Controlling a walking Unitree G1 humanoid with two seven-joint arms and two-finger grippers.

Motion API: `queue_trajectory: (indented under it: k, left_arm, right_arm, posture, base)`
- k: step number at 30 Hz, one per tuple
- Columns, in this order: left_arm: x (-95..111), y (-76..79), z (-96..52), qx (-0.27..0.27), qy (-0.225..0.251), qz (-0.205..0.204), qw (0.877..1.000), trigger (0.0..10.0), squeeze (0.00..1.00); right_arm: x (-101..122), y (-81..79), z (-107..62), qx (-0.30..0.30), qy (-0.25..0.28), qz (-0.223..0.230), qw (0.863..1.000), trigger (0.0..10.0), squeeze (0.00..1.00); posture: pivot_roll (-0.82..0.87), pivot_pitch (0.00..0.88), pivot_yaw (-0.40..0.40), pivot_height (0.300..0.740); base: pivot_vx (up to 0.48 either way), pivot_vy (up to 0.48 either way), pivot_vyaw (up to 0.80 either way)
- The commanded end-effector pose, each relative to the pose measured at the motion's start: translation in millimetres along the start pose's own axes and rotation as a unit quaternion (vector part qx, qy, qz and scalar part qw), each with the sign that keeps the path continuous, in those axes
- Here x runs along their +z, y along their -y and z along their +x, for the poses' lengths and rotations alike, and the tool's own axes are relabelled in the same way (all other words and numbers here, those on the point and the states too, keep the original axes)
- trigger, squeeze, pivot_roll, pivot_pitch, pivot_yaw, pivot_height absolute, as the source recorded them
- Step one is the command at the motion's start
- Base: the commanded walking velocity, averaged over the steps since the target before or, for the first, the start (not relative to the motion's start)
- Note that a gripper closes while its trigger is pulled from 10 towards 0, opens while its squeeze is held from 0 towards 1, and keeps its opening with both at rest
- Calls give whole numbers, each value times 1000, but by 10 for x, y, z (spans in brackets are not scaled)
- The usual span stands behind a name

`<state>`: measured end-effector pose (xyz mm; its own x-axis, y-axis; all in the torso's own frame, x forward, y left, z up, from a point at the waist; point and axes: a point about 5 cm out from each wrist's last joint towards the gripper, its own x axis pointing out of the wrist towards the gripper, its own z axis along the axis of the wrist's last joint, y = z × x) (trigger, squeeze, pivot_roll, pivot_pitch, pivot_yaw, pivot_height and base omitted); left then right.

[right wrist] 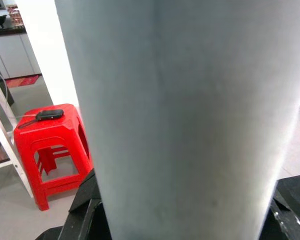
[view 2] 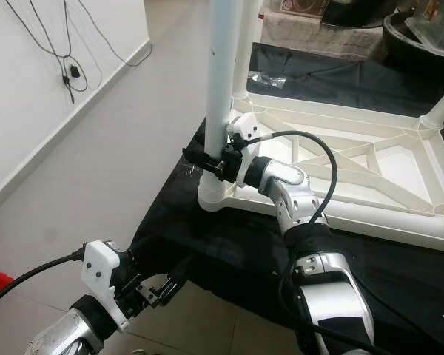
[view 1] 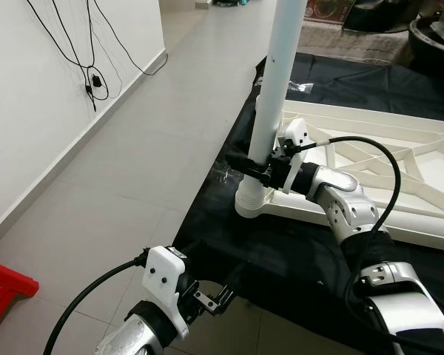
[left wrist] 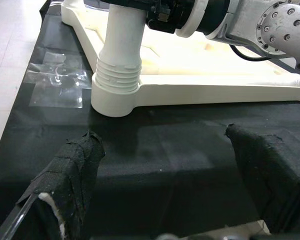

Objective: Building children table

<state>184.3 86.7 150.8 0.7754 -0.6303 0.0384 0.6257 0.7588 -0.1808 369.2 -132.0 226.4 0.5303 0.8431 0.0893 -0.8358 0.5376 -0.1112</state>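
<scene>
Right gripper (view 1: pixel 257 168): fingers clamped round upright table leg (view 1: pixel 275 96), seating it into inverted tabletop (view 1: pixel 399 155) corner socket. Left gripper (view 1: pixel 211 299), seven o'clock: fingers wide, idle.

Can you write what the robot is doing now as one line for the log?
step: fitting leg | right gripper: shut on white table leg, upright in corner socket | left gripper: open, idle above black mat | table frame: upside down
</scene>
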Motion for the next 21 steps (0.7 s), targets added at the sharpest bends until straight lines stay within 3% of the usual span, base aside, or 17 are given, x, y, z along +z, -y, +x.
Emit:
queue_trajectory:
  k: [1,9,11,13,14,16,18,20,21]
  left_arm:
    - [-1,22,-14,-2,-2,-2,1000,10000,0]
    - [-1,15,-13,0,-2,-1,1000,10000,0]
    - [-5,6,-10,2,-2,-1,1000,10000,0]
    - [-5,6,-10,2,-2,-1,1000,10000,0]
    - [-7,1,-8,2,-2,-1,1000,10000,0]
    - [-7,1,-8,2,-2,-1,1000,10000,0]
    - [-11,-10,-2,3,-2,-1,1000,10000,0]
    - [-11,-10,-2,3,-2,-1,1000,10000,0]
    - [-13,-15,0,3,-2,0,1000,10000,0]
  right_arm:
    - [-128,-82,21,12,-8,22,1000,0,0]
    - [-196,-121,4,-6,-9,25,1000,0,0]
    - [-276,-121,-51,-61,-9,26,998,0,0]
    - [-276,-121,-51,-61,-9,26,998,0,0]
    - [-325,-108,-85,-103,-11,26,994,0,0]
    - [-325,-108,-85,-103,-11,26,994,0,0]
    - [-389,-101,-129,-210,-10,18,977,0,0]
    - [-389,-101,-129,-210,-10,18,977,0,0]
    - [-411,-110,-139,-248,-11,19,968,0,0]
  posture:
    - [137,201,-41,740]
    - [137,201,-42,740]
    - [131,197,-41,740]
    - [131,197,-41,740]
    - [128,194,-39,740]
    - [128,194,-39,740]
    - [123,185,-41,740]
    - [123,185,-41,740]
    - [123,185,-41,740]
  base:
    - [0,0,0]
    - [0,0,0]
    - [0,0,0]
    - [0,0,0]
    - [0,0,0]
    - [0,0,0]
    - [0,0,0]
    - [0,0,0]
    - [0,0,0]
